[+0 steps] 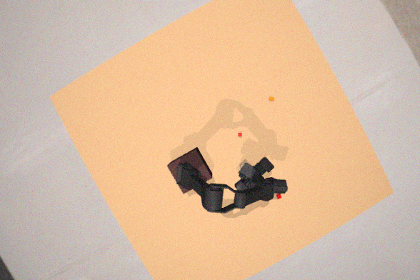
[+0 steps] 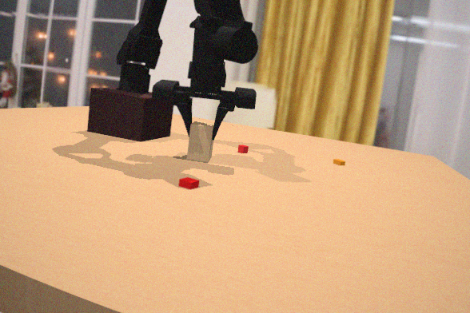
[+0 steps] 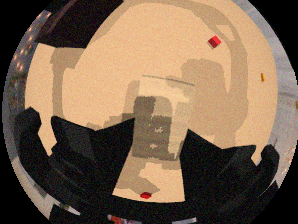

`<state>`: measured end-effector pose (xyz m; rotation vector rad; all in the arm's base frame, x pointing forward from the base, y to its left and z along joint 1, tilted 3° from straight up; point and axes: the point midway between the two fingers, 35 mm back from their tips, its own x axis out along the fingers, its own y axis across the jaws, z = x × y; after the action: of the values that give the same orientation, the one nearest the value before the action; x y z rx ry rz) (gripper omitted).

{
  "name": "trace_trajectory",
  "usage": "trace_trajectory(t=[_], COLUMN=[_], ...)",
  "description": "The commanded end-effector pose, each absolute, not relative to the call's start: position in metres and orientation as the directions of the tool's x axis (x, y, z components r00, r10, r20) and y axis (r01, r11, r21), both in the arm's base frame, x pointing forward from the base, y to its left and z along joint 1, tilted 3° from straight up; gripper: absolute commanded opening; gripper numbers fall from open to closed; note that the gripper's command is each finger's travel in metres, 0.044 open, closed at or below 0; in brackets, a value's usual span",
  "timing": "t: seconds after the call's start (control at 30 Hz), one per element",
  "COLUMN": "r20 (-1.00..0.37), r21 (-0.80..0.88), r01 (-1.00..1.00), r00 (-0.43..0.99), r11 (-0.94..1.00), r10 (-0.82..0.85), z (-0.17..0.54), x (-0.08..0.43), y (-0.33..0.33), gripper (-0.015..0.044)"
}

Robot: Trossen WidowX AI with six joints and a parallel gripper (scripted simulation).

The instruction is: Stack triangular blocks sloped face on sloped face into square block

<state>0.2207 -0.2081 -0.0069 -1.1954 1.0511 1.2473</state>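
Exterior view: the gripper (image 2: 201, 128) is clamped on a pale triangular block (image 2: 199, 142) hanging at its six o'clock.

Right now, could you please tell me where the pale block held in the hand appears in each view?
Top: not visible; the arm hides the pale block.
Exterior: pale block left of centre, between the hand's fingers, low over the table.
Wrist: centre, between the dark fingers.
Shared landmark: the dark brown base box.
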Motion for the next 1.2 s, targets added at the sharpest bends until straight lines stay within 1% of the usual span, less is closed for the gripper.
trace_trajectory(t=[0.0, 0.97, 1.17], r20=[-0.991, -0.991, -0.991], r21=[-0.074, -0.077, -0.074], r01=[-0.996, -0.996, -0.996], r00=[0.068, 0.072, 0.068], r11=[-0.044, -0.042, -0.046], r10=[0.116, 0.116, 0.114], z=[-0.0074, -0.0091, -0.009], x=[0.221, 0.2208, 0.2205], y=[-0.2079, -0.2075, -0.2078], gripper=[0.0, 0.0, 0.0157])
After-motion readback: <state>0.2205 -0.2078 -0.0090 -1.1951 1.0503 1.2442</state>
